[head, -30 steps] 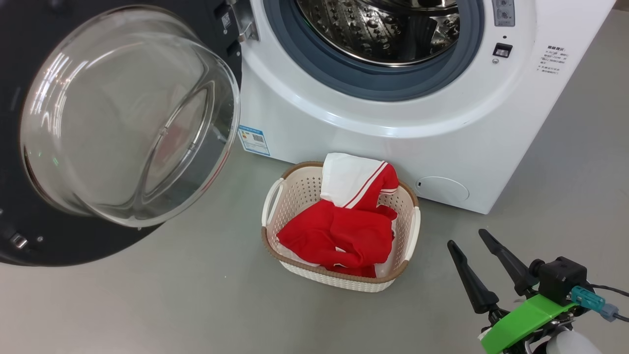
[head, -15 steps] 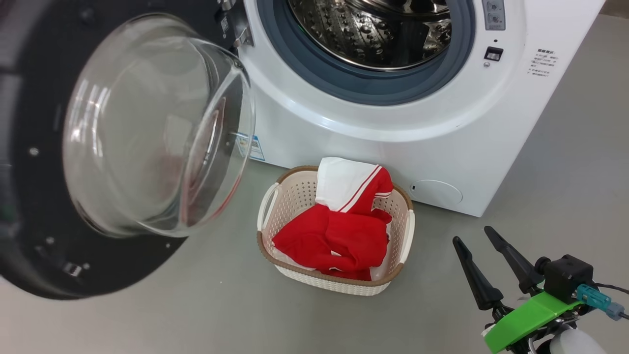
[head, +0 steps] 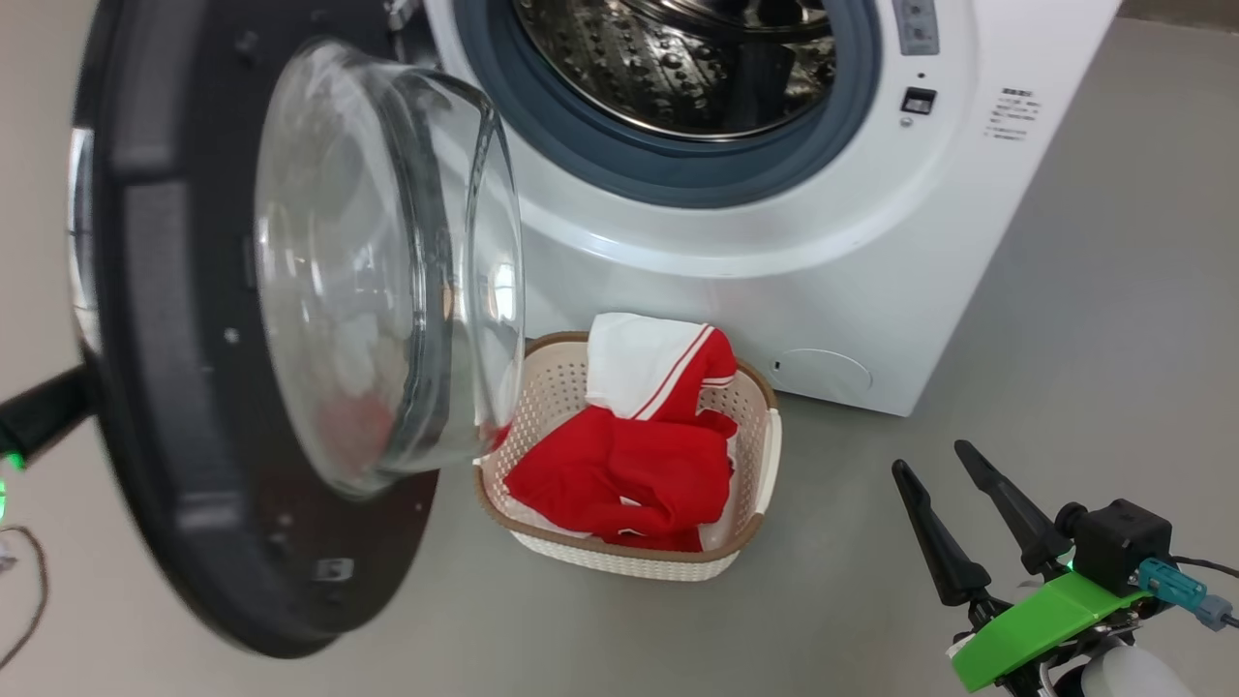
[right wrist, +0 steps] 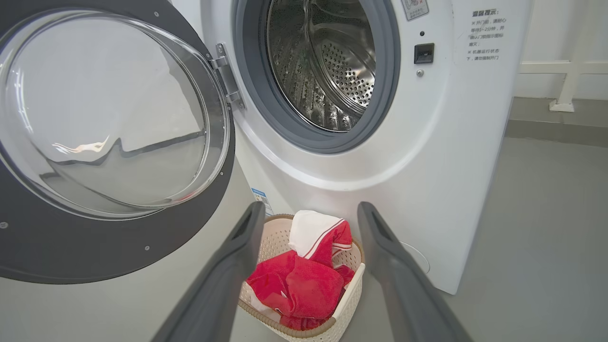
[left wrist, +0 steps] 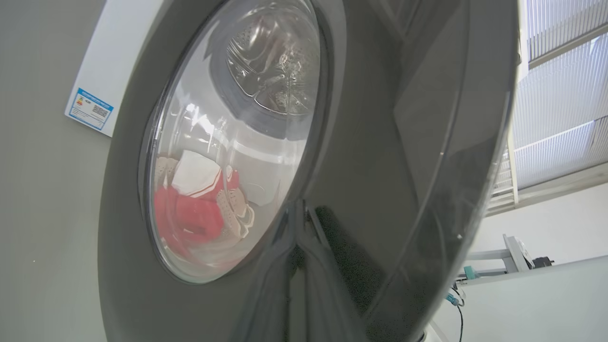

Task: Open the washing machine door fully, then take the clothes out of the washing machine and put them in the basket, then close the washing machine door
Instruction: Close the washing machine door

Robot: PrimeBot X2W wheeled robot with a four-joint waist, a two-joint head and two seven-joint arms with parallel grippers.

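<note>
Closing step in hand: left hand, fingers together, tips against half-swung door; right hand, fingers apart, idle, clothes in basket ahead-left of it; next, push door until it latches on washer.

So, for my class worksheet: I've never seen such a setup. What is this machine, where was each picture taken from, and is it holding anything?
It is a wheeled robot with two arms, each ending in two long dark fingers. One picture looks down from its head; the other two come from cameras on its wrists. On the grey floor stands a washer, its door open, its drum looking empty. Before it sits a basket holding red and white clothes. The right fingers are spread open and hold nothing. The left fingers are shut, seemingly pressed against the door's outer side.
</note>
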